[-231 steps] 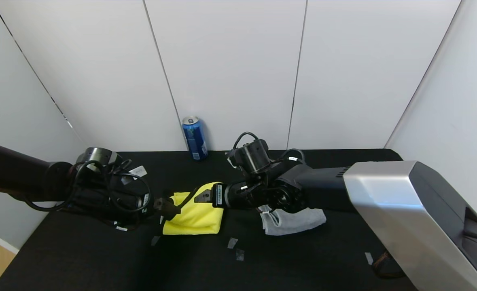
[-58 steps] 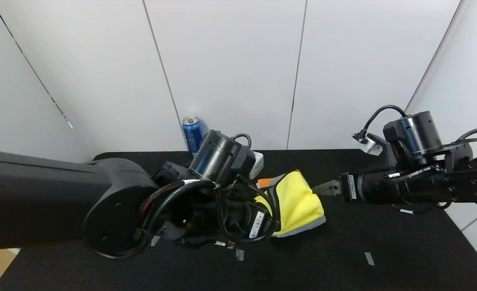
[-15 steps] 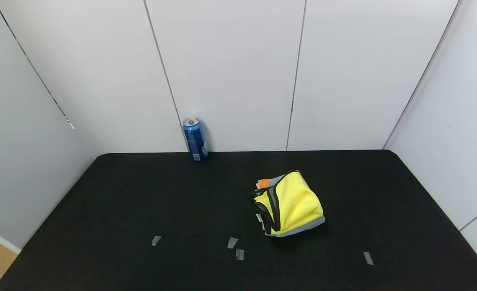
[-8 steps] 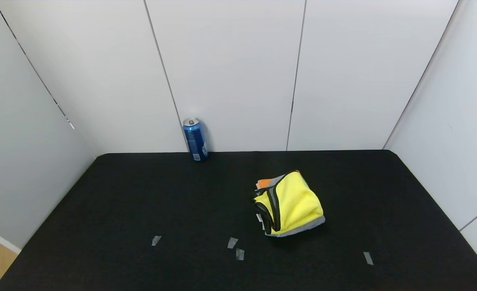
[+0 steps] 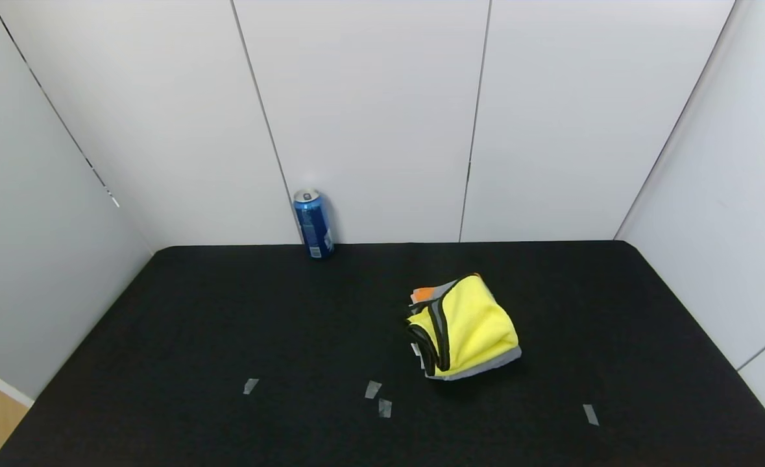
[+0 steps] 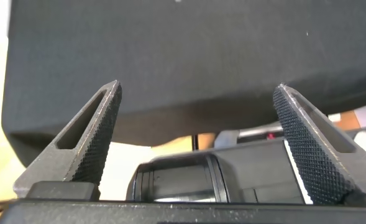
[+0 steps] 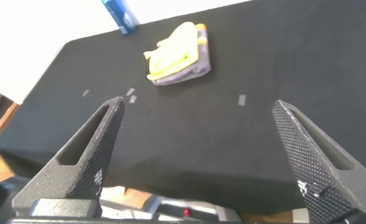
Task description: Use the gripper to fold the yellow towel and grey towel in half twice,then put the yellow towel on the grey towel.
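While both wrist views show the left gripper (image 6: pixel 196 121) and right gripper (image 7: pixel 201 134) spread empty, the head view shows neither.

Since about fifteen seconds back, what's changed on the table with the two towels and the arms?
The yellow towel was moved from beside the grey towel to the robot's right and laid on top of it, then let go. Both arms pulled back out of the head view; the left gripper and right gripper are now open and empty, off the near edge of the table. The blue can and tape marks stayed put.
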{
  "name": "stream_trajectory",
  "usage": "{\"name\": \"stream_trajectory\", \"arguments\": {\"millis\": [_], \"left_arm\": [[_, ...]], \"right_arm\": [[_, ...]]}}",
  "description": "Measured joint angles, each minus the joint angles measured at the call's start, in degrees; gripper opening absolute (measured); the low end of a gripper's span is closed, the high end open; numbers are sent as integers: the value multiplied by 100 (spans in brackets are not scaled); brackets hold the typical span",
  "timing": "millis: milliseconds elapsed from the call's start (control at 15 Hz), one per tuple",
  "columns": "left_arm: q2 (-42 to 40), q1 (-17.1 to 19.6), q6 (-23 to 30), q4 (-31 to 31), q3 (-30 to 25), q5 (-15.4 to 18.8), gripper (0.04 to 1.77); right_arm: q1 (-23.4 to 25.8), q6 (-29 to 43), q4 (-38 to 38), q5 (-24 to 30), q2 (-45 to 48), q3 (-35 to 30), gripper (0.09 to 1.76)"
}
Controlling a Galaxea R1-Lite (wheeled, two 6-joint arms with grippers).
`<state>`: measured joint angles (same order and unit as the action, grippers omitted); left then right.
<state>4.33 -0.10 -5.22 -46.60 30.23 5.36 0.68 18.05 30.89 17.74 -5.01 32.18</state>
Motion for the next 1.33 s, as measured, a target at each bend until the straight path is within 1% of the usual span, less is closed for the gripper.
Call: {"name": "stream_trajectory", "arguments": {"millis": [133,200,333,467,600,800,933,1133,1200,1333], "left_arm": [[-222,0,43,350,-258,-6,172],[-295,2,77,471,-341,-12,172],[-384,2,99,544,-427,-35,172],[-423,2,222,996,-542,-41,172],[-428,0,344,1603,-837,-83,172],[-430,0,372,2438,-1458,-107,172],[-433,2,374,3016,-1866,-105,172],[-433,5,366,3853,-2380,-127,172],[-433,5,366,4005,-2486,-134,172],[-433,7,347,4064,-2586,-140,172]], "right_arm": [[-11,-5,-7,-217,207,-118,171],[-13,-7,-10,-413,293,-154,171],[-16,-35,-117,-696,417,-206,171],[-16,-55,-464,-1054,474,-352,171],[-16,-71,-1058,-1290,494,-683,171],[-16,-144,-1671,-1432,501,-1192,171],[-16,-449,-1899,-1451,501,-1519,171],[-16,-816,-2491,-1481,501,-2005,171],[-16,-914,-2614,-1560,501,-2138,171],[-16,-1185,-2805,-1624,503,-2405,171]]}}
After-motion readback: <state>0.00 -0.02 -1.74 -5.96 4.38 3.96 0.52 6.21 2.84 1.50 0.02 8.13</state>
